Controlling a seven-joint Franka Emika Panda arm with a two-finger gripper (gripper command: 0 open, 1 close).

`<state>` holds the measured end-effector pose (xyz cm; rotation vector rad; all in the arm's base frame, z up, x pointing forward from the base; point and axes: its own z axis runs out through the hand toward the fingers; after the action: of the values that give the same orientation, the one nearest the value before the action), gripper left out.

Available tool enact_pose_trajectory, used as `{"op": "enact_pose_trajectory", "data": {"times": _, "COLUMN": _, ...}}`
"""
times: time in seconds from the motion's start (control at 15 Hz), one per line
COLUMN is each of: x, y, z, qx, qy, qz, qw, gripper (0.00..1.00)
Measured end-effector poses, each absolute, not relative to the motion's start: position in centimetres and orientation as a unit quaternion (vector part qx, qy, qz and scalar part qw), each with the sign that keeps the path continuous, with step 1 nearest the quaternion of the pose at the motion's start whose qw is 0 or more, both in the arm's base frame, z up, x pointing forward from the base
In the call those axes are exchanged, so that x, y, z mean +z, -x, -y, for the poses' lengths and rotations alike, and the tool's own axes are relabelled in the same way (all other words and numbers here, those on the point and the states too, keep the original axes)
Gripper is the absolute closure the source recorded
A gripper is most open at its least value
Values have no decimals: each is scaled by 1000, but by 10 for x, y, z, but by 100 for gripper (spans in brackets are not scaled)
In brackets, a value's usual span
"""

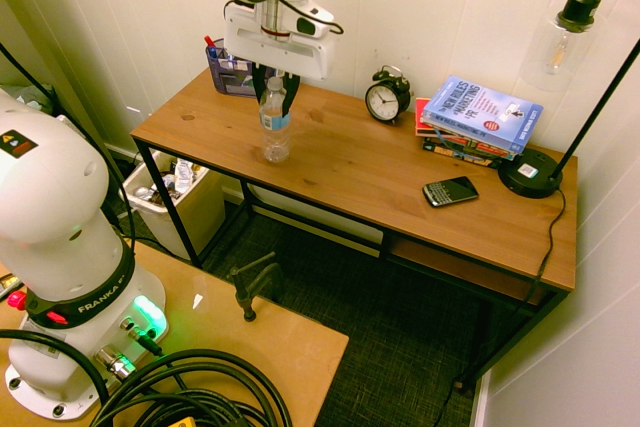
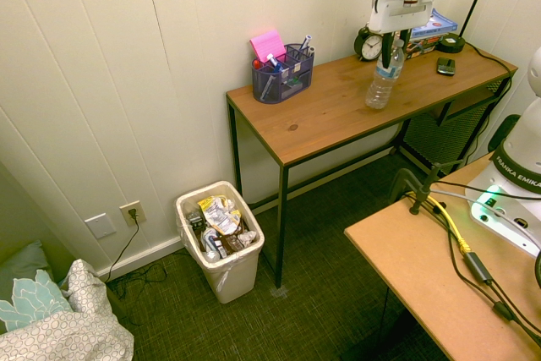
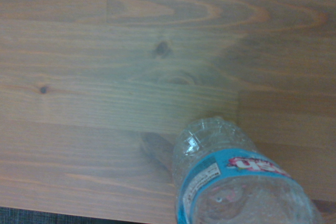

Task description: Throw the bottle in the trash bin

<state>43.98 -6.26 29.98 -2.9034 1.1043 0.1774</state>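
The bottle (image 1: 275, 132) (image 2: 380, 86) stands upright near the front edge, in the left half of the wooden desk (image 1: 370, 167). It is clear plastic with a blue-and-white label. My gripper (image 1: 275, 87) (image 2: 393, 46) comes straight down from above and is shut on the bottle's neck. Whether the base still rests on the wood I cannot tell. In the wrist view the bottle (image 3: 236, 182) fills the lower right over the desk boards. The cream trash bin (image 1: 195, 212) (image 2: 232, 272) stands on the floor beyond the desk's left end, lined and holding rubbish.
A dark mesh pen organiser (image 1: 228, 72) (image 2: 283, 73) sits at the desk's back corner near the bottle. Further along are an alarm clock (image 1: 387, 97), stacked books (image 1: 480, 117), a phone (image 1: 450, 190) and a lamp base (image 1: 530, 172).
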Motion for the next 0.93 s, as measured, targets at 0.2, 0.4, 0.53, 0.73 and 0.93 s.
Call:
{"op": "enact_pose_trajectory", "data": {"times": 0.2, "x": 331, "y": -434, "z": 10, "qx": 37, "qy": 949, "qz": -313, "qw": 20, "gripper": 100}}
{"op": "enact_pose_trajectory", "data": {"times": 0.4, "x": 348, "y": -424, "z": -79, "qx": 28, "qy": 963, "qz": -269, "qw": 13, "gripper": 100}}
{"op": "enact_pose_trajectory", "data": {"times": 0.53, "x": 357, "y": -414, "z": -146, "qx": 25, "qy": 971, "qz": -237, "qw": 15, "gripper": 100}}
{"op": "enact_pose_trajectory", "data": {"times": 0.73, "x": 365, "y": -408, "z": -241, "qx": 32, "qy": 981, "qz": -192, "qw": 19, "gripper": 100}}
{"op": "enact_pose_trajectory", "data": {"times": 0.93, "x": 345, "y": -418, "z": -322, "qx": 71, "qy": 984, "qz": -164, "qw": 14, "gripper": 100}}
